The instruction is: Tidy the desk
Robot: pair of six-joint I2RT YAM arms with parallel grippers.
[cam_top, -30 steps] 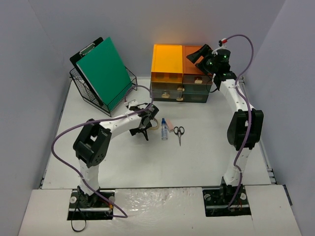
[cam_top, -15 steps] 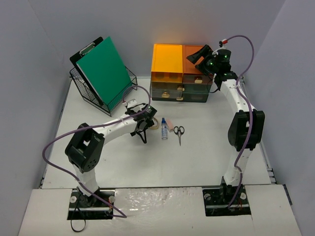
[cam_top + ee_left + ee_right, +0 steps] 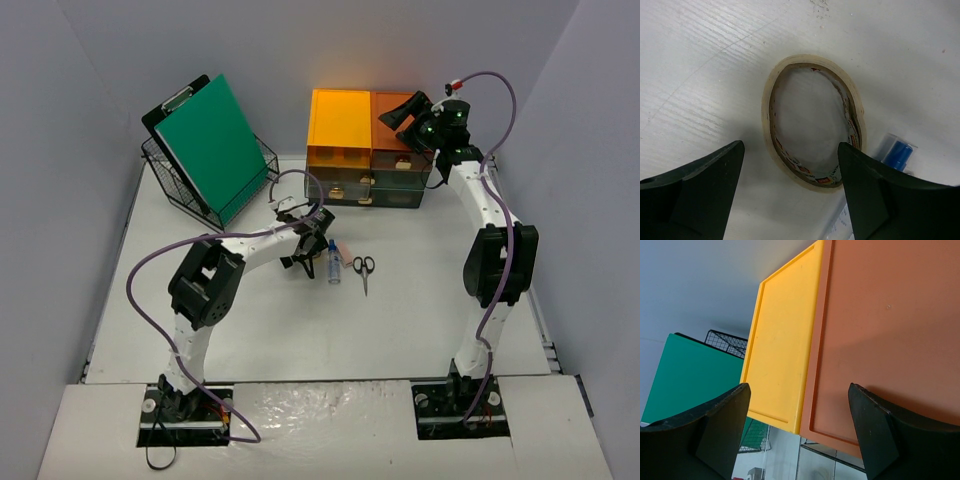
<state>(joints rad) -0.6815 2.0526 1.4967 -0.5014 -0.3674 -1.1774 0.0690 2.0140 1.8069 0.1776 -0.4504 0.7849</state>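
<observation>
The desk (image 3: 420,320) is a broad, matte white slab spanning the floor between pale grey-blue walls, beyond the arm bases. Up close its surface shows fine ribbed lines and small dark specks. The left pincer (image 3: 790,147) is spread wide over a tape roll (image 3: 771,100) lying flat on the desk, beside a blue-capped bottle (image 3: 897,152). The roll's inner core carries red print (too small to read). The right pincer (image 3: 799,387) is spread apart, holding nothing, above the yellow drawer unit (image 3: 780,350) and orange drawer unit (image 3: 880,330).
</observation>
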